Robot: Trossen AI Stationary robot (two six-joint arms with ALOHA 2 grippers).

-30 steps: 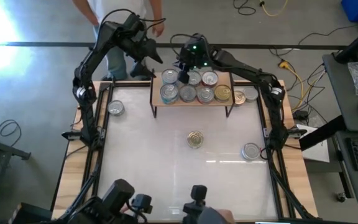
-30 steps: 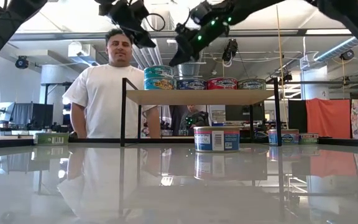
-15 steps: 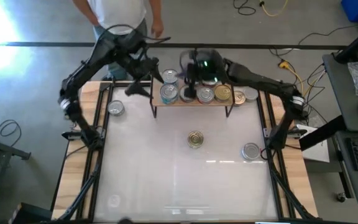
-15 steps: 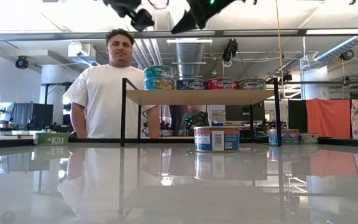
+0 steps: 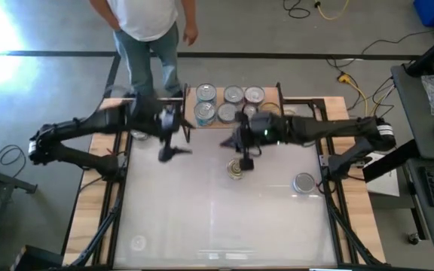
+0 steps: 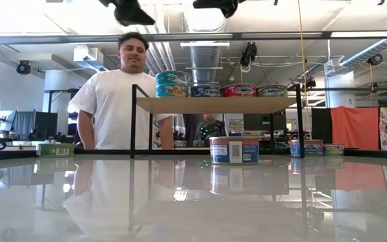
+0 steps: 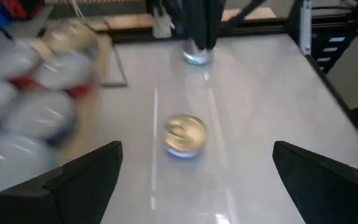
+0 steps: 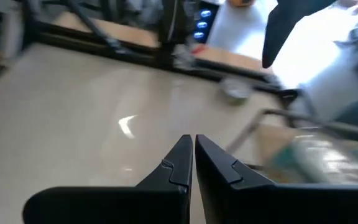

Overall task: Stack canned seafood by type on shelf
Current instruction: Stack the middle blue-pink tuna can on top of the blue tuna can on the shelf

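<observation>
Both arms swung off your shelf; right gripper, pinched empty, sits nearest the gold-topped tin at its 11 o'clock; left gripper gapes wide.

White table w/ loose tins, shelf w/ tin rows.

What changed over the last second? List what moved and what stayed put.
Both arms swung off the shelf toward the table's middle. The left gripper, fingers wide open and empty, now hangs beside the shelf's left end. The right gripper, fingers shut and empty, is above the gold-topped tin. Nothing was grasped or released. The tins on the shelf and table kept their places; the person remains behind.
</observation>
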